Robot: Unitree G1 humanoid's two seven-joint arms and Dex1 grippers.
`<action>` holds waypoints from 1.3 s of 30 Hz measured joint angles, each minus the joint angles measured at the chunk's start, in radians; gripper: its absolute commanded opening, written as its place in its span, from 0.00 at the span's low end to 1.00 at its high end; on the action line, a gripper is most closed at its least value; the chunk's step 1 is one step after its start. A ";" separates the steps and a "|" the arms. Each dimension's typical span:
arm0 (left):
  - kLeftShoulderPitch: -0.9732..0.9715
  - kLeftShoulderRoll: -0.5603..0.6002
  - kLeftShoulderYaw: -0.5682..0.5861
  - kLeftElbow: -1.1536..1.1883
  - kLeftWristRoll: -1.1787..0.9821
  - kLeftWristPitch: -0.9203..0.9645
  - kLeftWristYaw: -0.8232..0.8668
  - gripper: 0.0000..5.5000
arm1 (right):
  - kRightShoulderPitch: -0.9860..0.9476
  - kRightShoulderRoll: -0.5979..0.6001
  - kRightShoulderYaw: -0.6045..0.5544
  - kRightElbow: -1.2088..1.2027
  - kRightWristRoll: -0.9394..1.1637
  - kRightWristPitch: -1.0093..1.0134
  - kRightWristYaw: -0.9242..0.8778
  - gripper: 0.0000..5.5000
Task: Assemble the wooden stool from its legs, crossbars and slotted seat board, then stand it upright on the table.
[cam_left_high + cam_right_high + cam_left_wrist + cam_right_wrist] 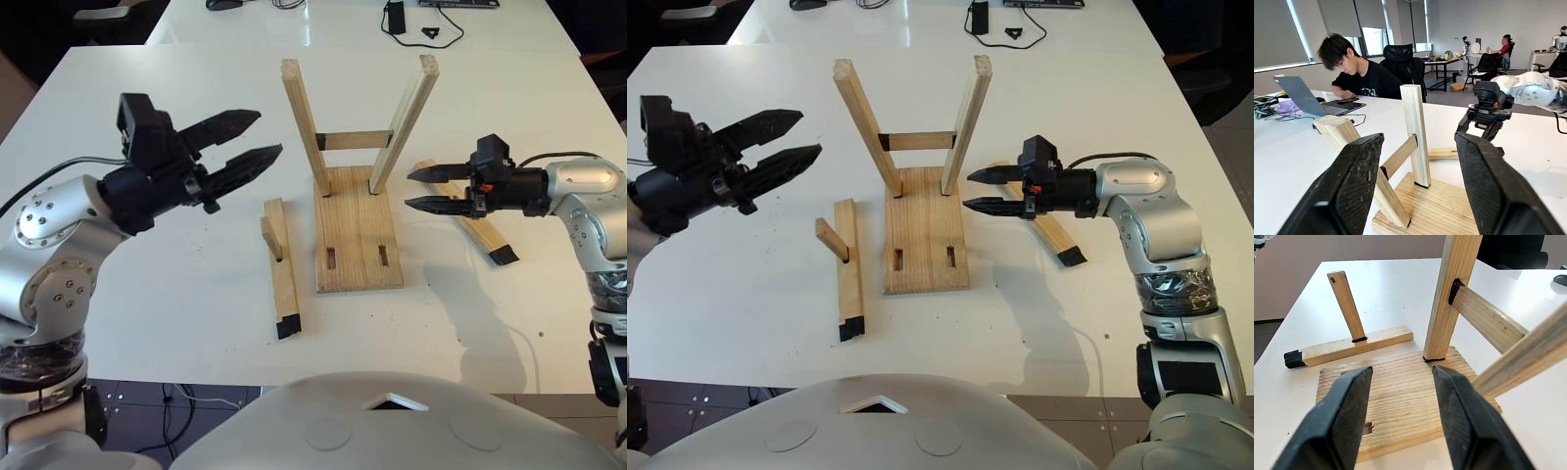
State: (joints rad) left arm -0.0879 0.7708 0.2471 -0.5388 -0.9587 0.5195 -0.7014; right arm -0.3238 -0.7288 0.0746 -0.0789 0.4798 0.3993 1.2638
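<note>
The seat board [358,235] is pale honey-coloured wood with fine straight grain running along its length, and its two open slots show dark. The left standing leg [306,127], the right standing leg [404,122] and the crossbar [355,140] are the same light wood, the crossbar a shade browner. The left loose leg [284,279] and the right loose leg [485,235] are light wood with black tips, against the white desk [127,294]. The left gripper [267,132] is matt black; the right gripper [409,189] is black with a small orange mark.

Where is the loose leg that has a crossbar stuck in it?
In the eye views, that leg lies flat on the table, just left of the seat board, nearer the robot than the left gripper.
</note>
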 measured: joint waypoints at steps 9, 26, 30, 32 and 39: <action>-0.028 -0.039 -0.048 -0.010 0.016 0.038 0.043 0.49 | 0.000 0.005 0.000 -0.002 0.000 0.000 0.000 0.41; 0.129 -0.214 -0.237 0.077 0.162 -0.087 0.013 0.49 | 0.019 0.018 0.007 -0.010 -0.001 0.000 -0.002 0.41; 0.135 -0.246 -0.244 0.087 0.170 -0.130 0.006 0.49 | 0.019 0.018 0.006 -0.009 -0.001 0.000 0.001 0.41; 0.132 -0.226 -0.215 0.047 0.150 -0.080 0.025 0.49 | 0.018 0.016 0.005 -0.006 -0.001 0.000 0.003 0.41; 0.064 -0.063 -0.035 -0.221 -0.085 0.045 0.065 0.49 | 0.019 0.015 -0.005 -0.005 0.000 0.000 -0.003 0.41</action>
State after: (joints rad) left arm -0.0235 0.7082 0.2125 -0.7597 -1.0433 0.5649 -0.6362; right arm -0.3048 -0.7138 0.0692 -0.0842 0.4795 0.3994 1.2613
